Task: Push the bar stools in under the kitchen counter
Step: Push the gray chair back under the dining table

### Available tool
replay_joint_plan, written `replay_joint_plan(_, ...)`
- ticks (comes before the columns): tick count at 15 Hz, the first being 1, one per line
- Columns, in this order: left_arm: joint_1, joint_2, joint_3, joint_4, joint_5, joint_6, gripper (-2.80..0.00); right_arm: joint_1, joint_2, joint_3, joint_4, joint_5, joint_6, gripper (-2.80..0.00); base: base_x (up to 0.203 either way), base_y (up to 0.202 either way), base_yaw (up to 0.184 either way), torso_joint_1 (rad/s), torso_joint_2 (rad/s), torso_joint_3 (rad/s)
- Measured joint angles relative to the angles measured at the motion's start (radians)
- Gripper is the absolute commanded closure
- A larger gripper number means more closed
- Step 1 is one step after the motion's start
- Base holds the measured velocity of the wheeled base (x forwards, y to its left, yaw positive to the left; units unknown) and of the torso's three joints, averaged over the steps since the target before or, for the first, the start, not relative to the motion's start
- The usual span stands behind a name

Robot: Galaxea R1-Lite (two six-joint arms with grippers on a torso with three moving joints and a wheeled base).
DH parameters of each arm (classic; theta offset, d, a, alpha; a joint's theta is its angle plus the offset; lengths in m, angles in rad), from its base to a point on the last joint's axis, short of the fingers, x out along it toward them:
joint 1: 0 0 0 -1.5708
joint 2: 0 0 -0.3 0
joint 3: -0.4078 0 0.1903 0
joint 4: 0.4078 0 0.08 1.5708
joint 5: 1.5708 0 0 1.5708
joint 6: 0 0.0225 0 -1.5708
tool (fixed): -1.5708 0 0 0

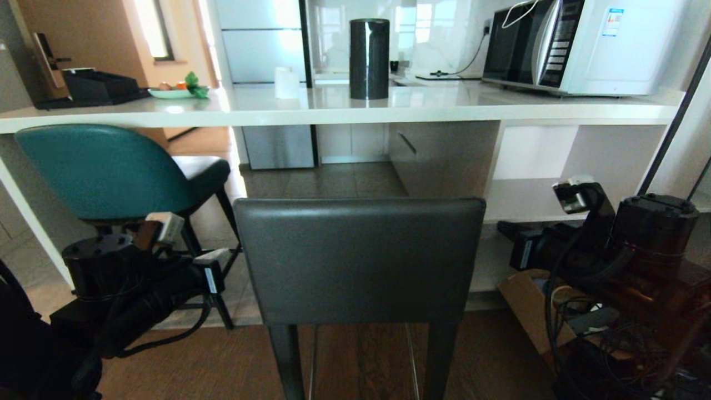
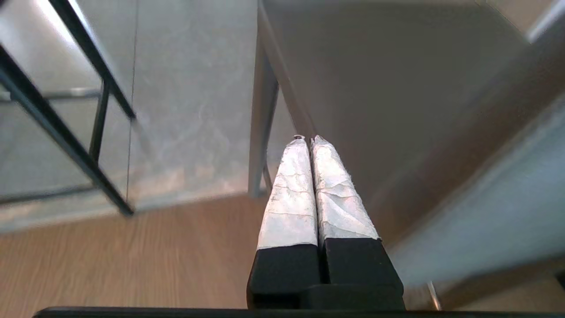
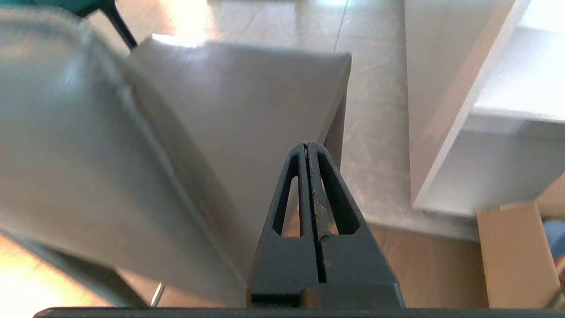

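Kitchen counter (image 1: 333, 114): glossy white slab crossing the upper third of the head view, white open shelves (image 1: 577, 166) beneath at right.

Dark grey stool (image 1: 360, 260): centre foreground, rectangular back facing the camera, standing on the wood floor short of the counter edge, not tucked under.

Teal stool (image 1: 100, 169): left of frame, rounded back, thin black legs; its seat reaches under the counter edge.

Left gripper (image 2: 308, 139): white-wrapped fingers pressed together, nothing between them; tips close to the left side edge of the grey stool, contact uncertain from this angle. Its arm shows at lower left of the head view.

Right gripper (image 3: 306, 145): black fingers closed flat against each other, empty, beside the grey stool's right side. Its arm shows at right of the head view.

On the counter: black cylinder (image 1: 369, 58), centre; microwave (image 1: 577, 44), upper right; black tray (image 1: 97, 86) and plate of fruit (image 1: 172, 91), upper left.

Cardboard piece (image 1: 527, 308): floor, lower right.
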Motion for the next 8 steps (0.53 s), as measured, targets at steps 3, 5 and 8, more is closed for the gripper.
replay_joint_plan(3,0.001,0.036,0.001,-0.021,0.0,0.006,0.0,0.003,0.045,-0.013,-0.02,-0.013,0.0,0.0,0.0,0.0,0.0,0.0,0.0,0.0)
replay_joint_plan(5,0.001,0.049,0.004,-0.024,-0.009,0.007,0.0,0.005,0.07,-0.02,-0.024,-0.014,0.0,0.0,0.0,0.0,0.0,0.0,0.0,0.0)
replay_joint_plan(8,-0.014,0.074,0.022,-0.028,-0.041,0.008,0.0,0.013,0.095,-0.025,-0.024,-0.016,0.0,0.0,0.0,0.0,0.0,0.0,0.0,0.0)
